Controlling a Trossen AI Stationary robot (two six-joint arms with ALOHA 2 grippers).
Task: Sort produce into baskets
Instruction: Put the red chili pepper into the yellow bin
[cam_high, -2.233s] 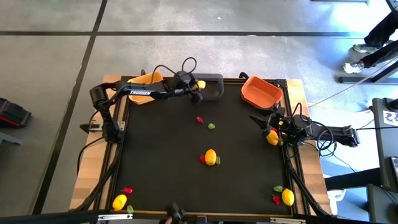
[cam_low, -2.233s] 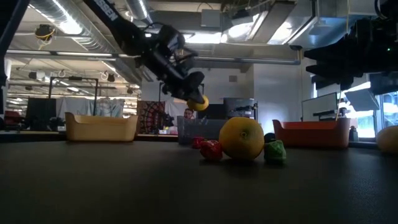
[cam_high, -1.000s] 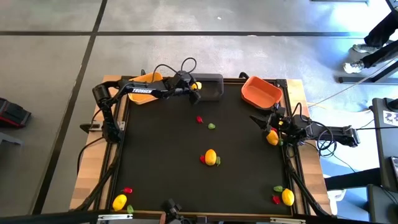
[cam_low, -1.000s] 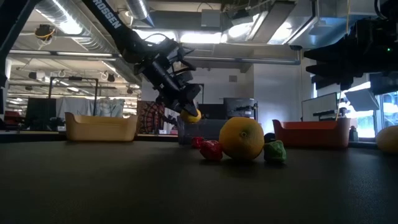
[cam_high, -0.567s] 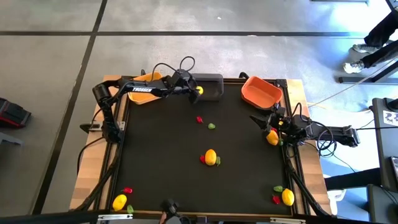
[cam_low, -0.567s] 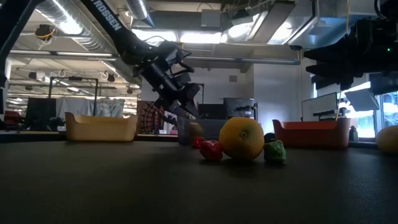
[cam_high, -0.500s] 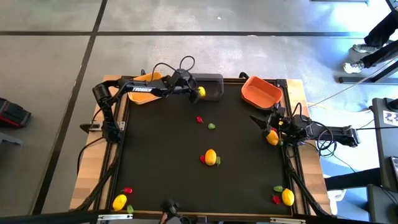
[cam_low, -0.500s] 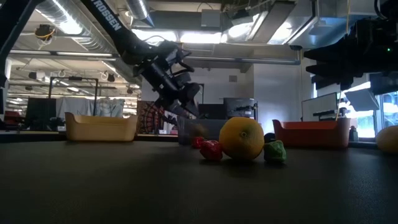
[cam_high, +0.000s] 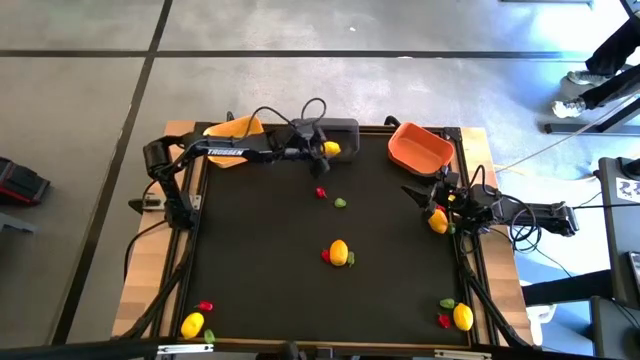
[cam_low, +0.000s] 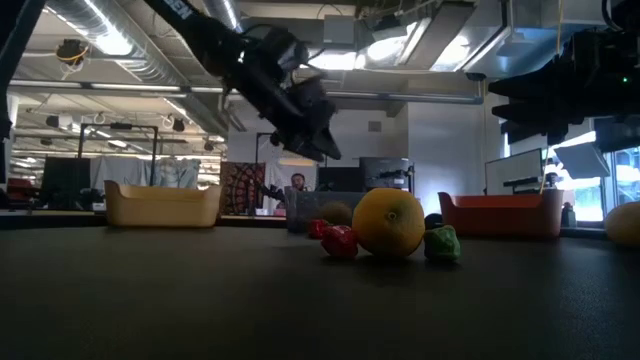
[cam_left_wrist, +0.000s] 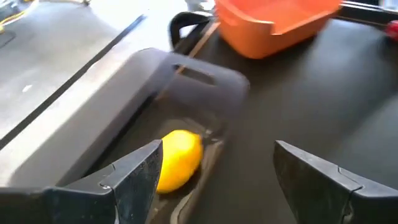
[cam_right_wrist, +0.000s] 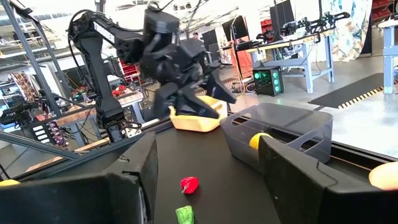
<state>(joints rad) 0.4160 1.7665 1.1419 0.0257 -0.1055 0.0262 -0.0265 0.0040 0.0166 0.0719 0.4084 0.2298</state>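
From above, left gripper hangs over the grey bin at the worktop's far edge, a lemon inside. Low view: lemon mostly hidden behind the bin wall. Left wrist view shows fingers apart, empty. Right gripper waits at the right edge; can't tell its grip.

Left tool open, raised; right tool idle.

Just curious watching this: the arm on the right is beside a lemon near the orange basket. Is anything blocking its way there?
Nothing visible does. The right gripper is beside a lemon at the table's right edge, and the mat between it and the orange basket is bare.
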